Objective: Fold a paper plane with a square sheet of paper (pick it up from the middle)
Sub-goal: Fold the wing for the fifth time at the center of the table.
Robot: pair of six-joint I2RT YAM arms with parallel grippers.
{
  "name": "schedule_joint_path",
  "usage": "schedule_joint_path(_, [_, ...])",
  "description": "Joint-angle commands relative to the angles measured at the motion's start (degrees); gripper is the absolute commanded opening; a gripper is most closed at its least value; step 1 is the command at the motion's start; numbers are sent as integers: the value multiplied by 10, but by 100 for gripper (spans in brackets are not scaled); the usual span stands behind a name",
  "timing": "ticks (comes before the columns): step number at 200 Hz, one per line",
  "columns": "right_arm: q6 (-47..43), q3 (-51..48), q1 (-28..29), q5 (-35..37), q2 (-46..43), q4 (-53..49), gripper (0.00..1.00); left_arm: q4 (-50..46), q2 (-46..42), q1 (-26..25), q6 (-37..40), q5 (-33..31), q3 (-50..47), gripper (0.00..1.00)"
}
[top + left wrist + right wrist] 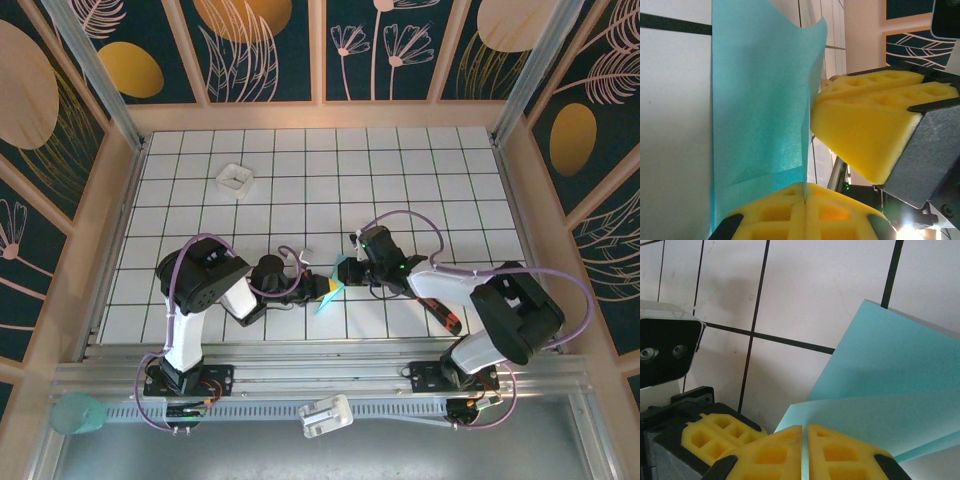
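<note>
White gridded table [400, 180] lay under the square sheet of paper [331, 292], near the front middle, between the arms: left gripper [805, 197] pinched it from the left, right gripper [804, 440] from the right, pads pressed together.

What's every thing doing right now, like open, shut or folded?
square sheet of paper: doubled over, pinched by both grippers.
left gripper: shut on the paper.
right gripper: shut on the paper.
white tray: lying flat on the table, untouched.
red-and-black tool: lying on the table.
</note>
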Motion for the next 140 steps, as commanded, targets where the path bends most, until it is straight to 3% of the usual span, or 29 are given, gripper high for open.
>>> schedule_joint_path(1, [-11, 9, 4, 3, 12, 10, 10, -98, 31, -2, 30, -24, 1, 0])
schedule_joint_path(140, [-15, -9, 4, 36, 26, 1, 9, -185, 34, -1, 36, -29, 17, 0])
